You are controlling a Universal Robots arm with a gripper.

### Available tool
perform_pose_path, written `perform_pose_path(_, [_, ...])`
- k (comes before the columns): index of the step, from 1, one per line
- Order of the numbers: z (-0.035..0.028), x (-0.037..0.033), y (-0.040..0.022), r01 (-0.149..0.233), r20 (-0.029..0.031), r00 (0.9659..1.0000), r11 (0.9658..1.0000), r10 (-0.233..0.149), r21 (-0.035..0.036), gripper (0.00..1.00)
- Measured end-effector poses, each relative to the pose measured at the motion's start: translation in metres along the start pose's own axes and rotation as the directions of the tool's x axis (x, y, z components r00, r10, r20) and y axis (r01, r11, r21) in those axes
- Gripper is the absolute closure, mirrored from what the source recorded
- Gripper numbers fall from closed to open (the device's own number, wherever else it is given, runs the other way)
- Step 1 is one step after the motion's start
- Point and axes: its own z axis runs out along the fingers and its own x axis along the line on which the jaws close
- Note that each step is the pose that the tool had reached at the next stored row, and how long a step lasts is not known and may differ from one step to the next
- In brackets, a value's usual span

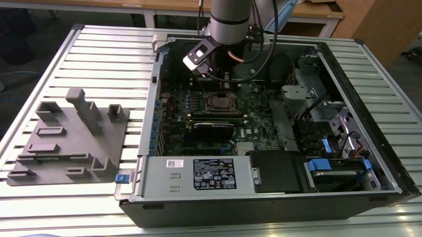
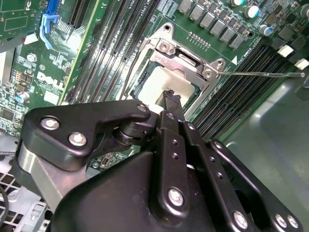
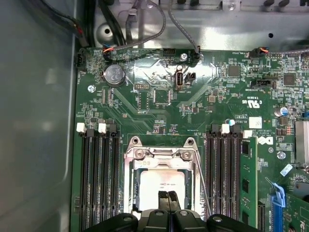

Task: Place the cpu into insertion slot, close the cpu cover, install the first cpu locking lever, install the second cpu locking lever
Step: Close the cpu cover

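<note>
Showing pale silver top, cpu [image 3: 159,182] sits w/in silvery cover [image 3: 159,154].

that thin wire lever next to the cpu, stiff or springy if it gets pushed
The lever is a long, thin metal rod, so it would probably flex and spring slightly rather than stay rigid. Its slim, shiny surface may let a tip slip off. One end seems anchored beside the cpu, so it likely pivots instead of lifting free.
</note>
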Motion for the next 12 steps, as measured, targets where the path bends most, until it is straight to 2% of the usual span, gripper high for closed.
perform_pose_path(5, [-0.0001, 0.0, -0.0011, 0.018, -0.0008, 0.9998, 0.9998, -0.018, -0.0002, 0.89])
perform_pose_path(12, [-0.0001, 0.0, -0.0014, 0.018, -0.0008, 0.9998, 0.9998, -0.018, -0.0002, 0.89])
